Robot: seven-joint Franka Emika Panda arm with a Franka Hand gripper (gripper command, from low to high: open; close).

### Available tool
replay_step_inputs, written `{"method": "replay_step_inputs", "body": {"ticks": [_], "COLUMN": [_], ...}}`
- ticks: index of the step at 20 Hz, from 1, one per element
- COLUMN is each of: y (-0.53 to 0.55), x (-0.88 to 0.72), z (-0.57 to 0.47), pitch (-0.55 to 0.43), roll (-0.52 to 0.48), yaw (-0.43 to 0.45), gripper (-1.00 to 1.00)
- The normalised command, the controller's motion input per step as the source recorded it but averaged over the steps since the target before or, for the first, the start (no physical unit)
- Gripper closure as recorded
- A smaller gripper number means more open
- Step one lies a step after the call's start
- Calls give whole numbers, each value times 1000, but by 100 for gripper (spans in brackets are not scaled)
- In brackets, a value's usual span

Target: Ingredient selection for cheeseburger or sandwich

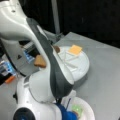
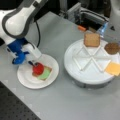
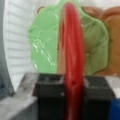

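**Tomato disc held over the lettuce on the plate**

The pincer [image 2: 35, 65] hangs low over the white plate [image 2: 25, 77] and is clamped on the red tomato disc [image 2: 38, 68]. In the wrist view the tomato disc [image 3: 72, 62] stands on edge between the dark fingers [image 3: 48, 90], directly above the green lettuce [image 3: 45, 47]. The lettuce [image 2: 45, 74] lies on a bread slice [image 2: 48, 68] on the plate, so the sandwich so far has bread and lettuce. In a front view, on the plate's right, a round white divided tray [image 2: 75, 70] stands on the grey tabletop [image 2: 62, 102]. Its compartments hold a second bread slice [image 2: 91, 39], a brown patty [image 2: 112, 48] and an orange cheese square [image 2: 113, 68].
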Motion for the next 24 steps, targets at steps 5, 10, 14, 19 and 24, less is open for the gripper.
{"method": "replay_step_inputs", "body": {"ticks": [5,10,14,19,24], "y": [358,355,341,348,341], "x": [-346,-346,-341,-334,-324], "z": [3,-1,5,13,11], "pitch": [-183,-185,-179,-175,-181], "roll": [-328,-324,-317,-318,-319], "yaw": [-81,-79,-78,-81,-79], "gripper": [100,100,-100,-100,-100]}}
